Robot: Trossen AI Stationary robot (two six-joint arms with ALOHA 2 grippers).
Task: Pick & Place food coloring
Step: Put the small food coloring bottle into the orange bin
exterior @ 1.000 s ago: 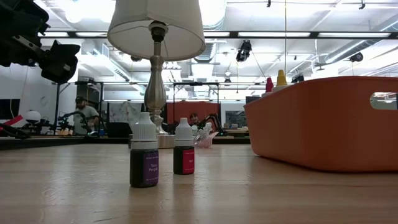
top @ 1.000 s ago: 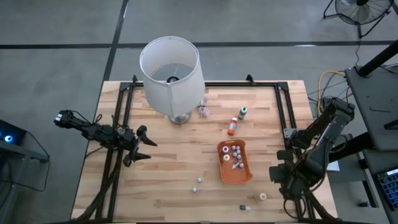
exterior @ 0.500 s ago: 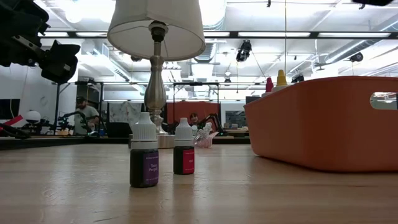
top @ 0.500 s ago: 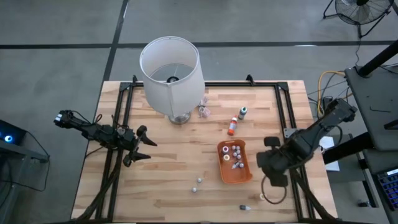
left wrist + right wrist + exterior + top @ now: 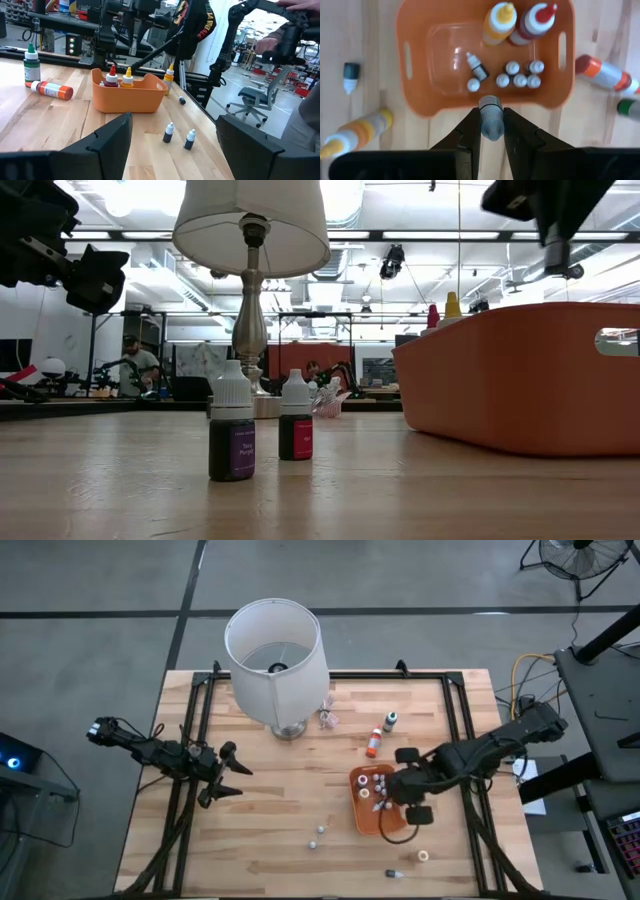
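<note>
Fingers, L→R: left gripper (image 5: 232,772) spread wide, nothing held, parked over table's (image 5: 280,840) left side; right gripper (image 5: 491,131) pinched on one small food coloring bottle (image 5: 490,114), grey cap, above near rim of orange tray (image 5: 375,825). Tray holds approx 7 small bottles (image 5: 520,80) + 2 bigger ones. 2 bottles (image 5: 232,435) upright on table beside tray

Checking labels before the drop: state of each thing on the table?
Right claw: shut on a small bottle, above the orange tray.
Left claw: open, empty, at the table's left.
Orange tray: upright, holding bottles.
Two small bottles: standing, capped.
Orange-capped bottle: lying down.
Lamp: upright.
</note>
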